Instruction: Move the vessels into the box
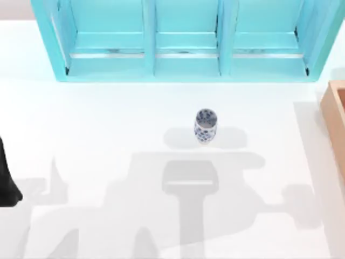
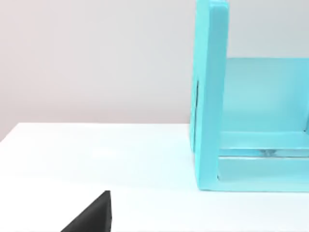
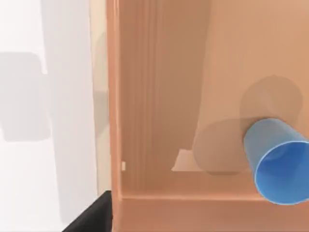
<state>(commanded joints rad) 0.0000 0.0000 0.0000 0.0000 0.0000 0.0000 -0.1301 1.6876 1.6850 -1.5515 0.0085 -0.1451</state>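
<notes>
The white cup with the blue floral pattern (image 1: pixel 206 125) stands upright near the middle of the table, with no gripper near it. The plain blue cup (image 3: pixel 277 162) rests on the floor of the tan-orange wooden box (image 3: pixel 159 96), its open mouth turned toward the right wrist camera. The box (image 1: pixel 335 116) sits at the table's right edge in the top view. My right gripper (image 3: pixel 91 218) hangs over the box's near wall, a black corner of it in view. My left arm (image 1: pixel 6 181) is parked at the table's left edge.
A big turquoise shelf cabinet (image 1: pixel 183 40) spans the back of the table; its side wall (image 2: pixel 210 96) stands close in the left wrist view. A black corner of my left gripper (image 2: pixel 91 216) shows there. White tabletop (image 1: pixel 108 135) surrounds the floral cup.
</notes>
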